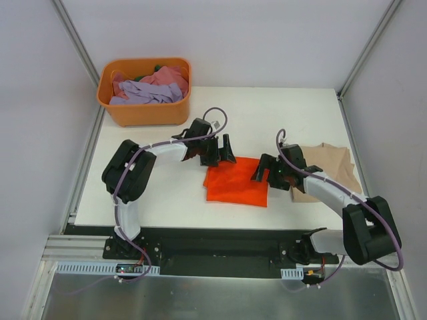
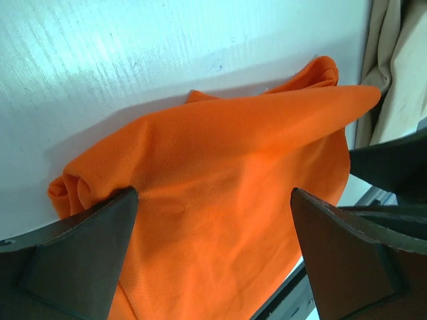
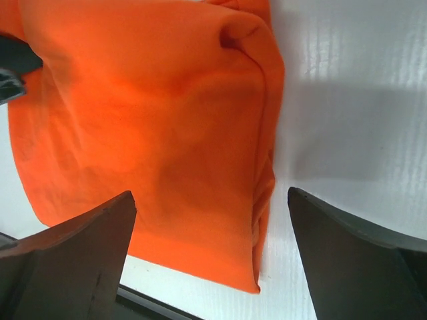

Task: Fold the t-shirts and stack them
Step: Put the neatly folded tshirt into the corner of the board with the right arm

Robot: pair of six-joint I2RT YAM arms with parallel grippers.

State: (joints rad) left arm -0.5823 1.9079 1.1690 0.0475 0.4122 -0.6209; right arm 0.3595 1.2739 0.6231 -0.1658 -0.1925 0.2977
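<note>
Here, orange tub (image 1: 147, 113) holding lilac shirts (image 1: 143, 93) and pink shirts (image 1: 168, 79), left jaws and right jaws apart over orange t-shirt (image 1: 233, 187).

The orange t-shirt (image 1: 235, 184) lies folded into a flat, rough square in the middle of the frame, on the white worktop (image 1: 160, 193). Up close its cloth is bright and smooth, with soft bumps and a rolled edge on one side. The tan t-shirt (image 1: 331, 167) lies flat just to the right of it, with a few creases. The lilac t-shirt (image 1: 142, 94) and the pink t-shirt (image 1: 171, 77) sit crumpled together in the orange tub (image 1: 143, 117) at the upper left.
</note>
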